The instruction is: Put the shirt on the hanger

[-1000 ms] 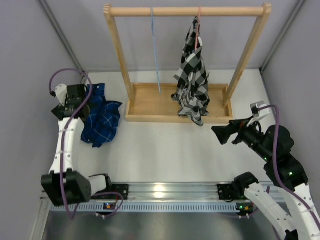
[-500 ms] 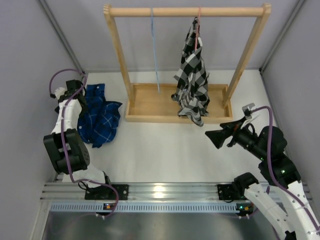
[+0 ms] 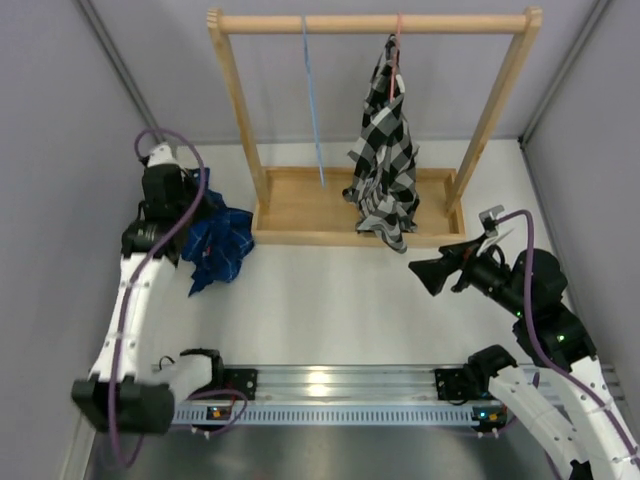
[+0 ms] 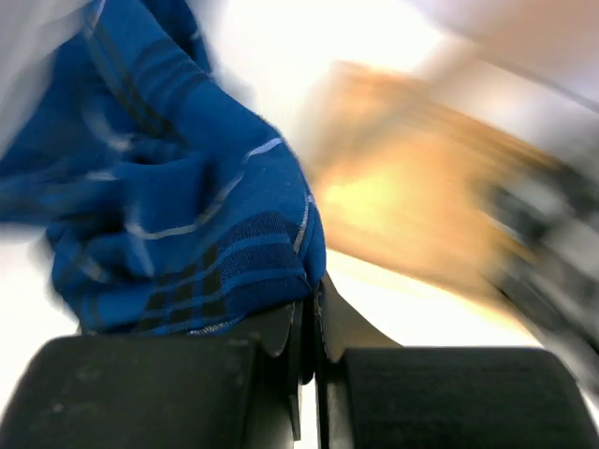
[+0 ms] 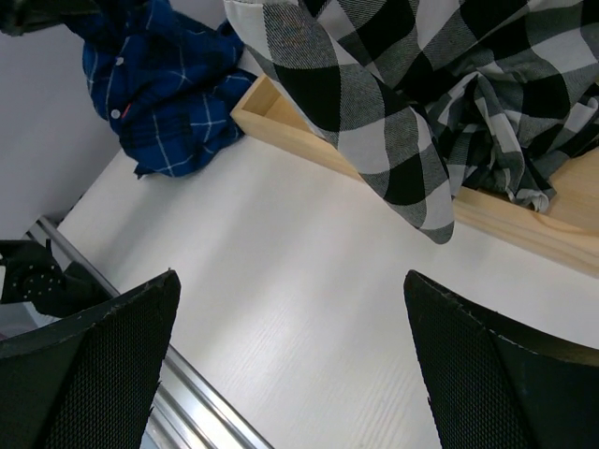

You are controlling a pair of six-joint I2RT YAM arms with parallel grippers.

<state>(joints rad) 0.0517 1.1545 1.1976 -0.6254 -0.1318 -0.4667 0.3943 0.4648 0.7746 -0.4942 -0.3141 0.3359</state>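
The dark blue plaid shirt (image 3: 222, 246) is bunched up on the table left of the wooden rack, partly lifted. My left gripper (image 3: 192, 222) is shut on a fold of the shirt (image 4: 187, 215), the cloth pinched between the closed fingertips of the left gripper (image 4: 309, 313). The light blue hanger (image 3: 313, 100) hangs bare from the rack's top bar, left of centre. My right gripper (image 3: 420, 271) hovers open over the table right of the middle, holding nothing. The right wrist view shows the right gripper (image 5: 290, 281) above bare table with the shirt (image 5: 159, 84) far off at upper left.
A wooden rack (image 3: 238, 100) with a tray-like base (image 3: 300, 215) stands at the back. A black-and-white checked shirt (image 3: 385, 150) hangs from a pinkish-red hanger (image 3: 397, 45) on its bar, drooping over the base's front edge (image 5: 309, 150). Grey walls close in on both sides.
The left gripper went from open to shut on the shirt and pulled it up and right toward the rack, bunching it. The right arm shifted slightly left.
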